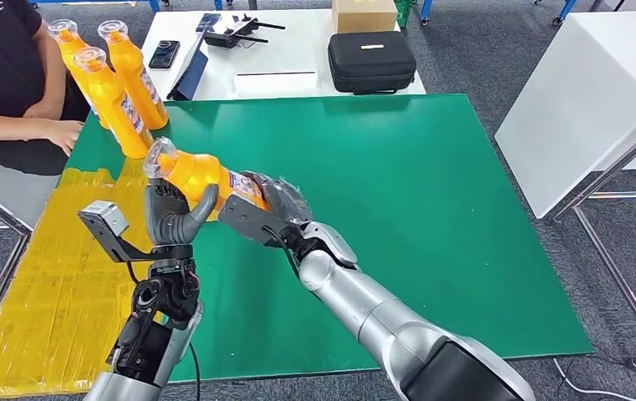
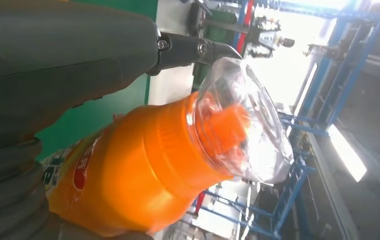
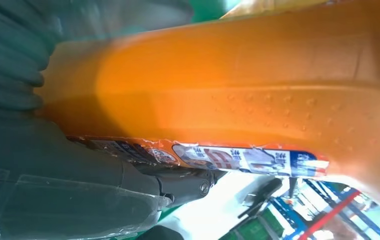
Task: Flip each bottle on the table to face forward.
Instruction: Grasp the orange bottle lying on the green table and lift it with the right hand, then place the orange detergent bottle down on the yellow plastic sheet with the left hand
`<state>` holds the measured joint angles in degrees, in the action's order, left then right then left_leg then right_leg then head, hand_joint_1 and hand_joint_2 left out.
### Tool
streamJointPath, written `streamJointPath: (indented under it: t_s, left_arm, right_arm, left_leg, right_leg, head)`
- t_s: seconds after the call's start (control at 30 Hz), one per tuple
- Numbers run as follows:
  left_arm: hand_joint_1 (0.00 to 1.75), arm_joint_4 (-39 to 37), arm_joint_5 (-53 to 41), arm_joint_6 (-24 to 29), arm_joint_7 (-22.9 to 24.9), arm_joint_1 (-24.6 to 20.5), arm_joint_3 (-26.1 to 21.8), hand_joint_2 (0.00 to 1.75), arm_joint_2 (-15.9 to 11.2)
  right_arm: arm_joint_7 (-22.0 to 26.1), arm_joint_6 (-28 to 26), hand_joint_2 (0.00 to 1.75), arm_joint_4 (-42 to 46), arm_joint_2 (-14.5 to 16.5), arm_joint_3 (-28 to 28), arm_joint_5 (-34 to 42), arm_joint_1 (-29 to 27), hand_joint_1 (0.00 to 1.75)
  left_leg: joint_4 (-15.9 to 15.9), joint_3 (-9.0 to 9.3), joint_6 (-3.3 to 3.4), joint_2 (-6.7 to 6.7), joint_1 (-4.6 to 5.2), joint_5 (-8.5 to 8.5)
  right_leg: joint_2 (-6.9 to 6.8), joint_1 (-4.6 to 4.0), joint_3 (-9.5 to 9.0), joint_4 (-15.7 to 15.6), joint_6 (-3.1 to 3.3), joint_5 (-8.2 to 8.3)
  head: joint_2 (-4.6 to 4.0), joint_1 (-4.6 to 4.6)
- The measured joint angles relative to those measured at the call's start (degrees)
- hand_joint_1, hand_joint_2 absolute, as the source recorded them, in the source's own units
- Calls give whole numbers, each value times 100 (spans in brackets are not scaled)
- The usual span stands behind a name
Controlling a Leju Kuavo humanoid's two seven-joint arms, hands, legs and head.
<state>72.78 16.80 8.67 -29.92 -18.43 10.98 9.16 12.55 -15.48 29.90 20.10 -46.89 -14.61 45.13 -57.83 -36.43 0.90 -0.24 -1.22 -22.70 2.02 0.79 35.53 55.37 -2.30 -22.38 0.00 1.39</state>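
Above the green table (image 1: 431, 184), the right hand holds one orange bottle (image 1: 201, 174) on its side. Left hand (image 1: 176, 219) is open near its clear cap (image 1: 160, 156); right hand (image 1: 274, 202) grips its bottom. Three bottles (image 1: 118, 100) stand together at the far corner.

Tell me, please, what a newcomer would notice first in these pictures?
First, the orange bottle with a clear cap, held tilted above the green table by the right robot hand. Next, three more orange bottles standing at the table's far left corner, beside a seated person's arm.
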Motion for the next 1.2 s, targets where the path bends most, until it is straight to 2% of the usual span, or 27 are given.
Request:
streamJointPath:
  t_s: [0.17,0.37,0.6,0.83,1.2]
  left_arm:
    - [0,21,0,-3,-37,21,-44,175,-59]
    - [0,38,45,-66,-29,33,-72,175,-92]
    - [0,169,759,-823,509,122,22,175,-50]
    - [0,173,1367,-948,879,19,347,175,93]
    - [0,38,1580,-888,937,19,427,175,144]
  right_arm:
    - [-7,-195,175,79,4,-152,-233,-34,175]
    - [-304,-480,175,277,5,-415,-695,-39,175]
    - [-857,-690,175,397,5,-713,-1181,6,175]
    - [-1172,-733,175,398,5,-1005,-729,44,175]
    - [-1472,-716,175,398,-42,-1647,-76,35,175]
  left_leg:
    - [0,-1,-1,0,0,1]
    - [0,-2,-1,0,-1,1]
    - [0,-3,0,-1,0,2]
    - [-1,-5,1,0,2,3]
    - [-1,-8,-2,4,0,4]
  right_leg:
    - [-1,0,0,0,0,0]
    - [-2,-1,4,1,0,0]
    - [-3,0,6,0,0,0]
    - [-5,1,12,0,-1,1]
    - [1,0,23,1,-1,1]
  head:
    - [0,2]
    - [0,1]
    - [0,0]
    - [0,1]
    - [0,3]
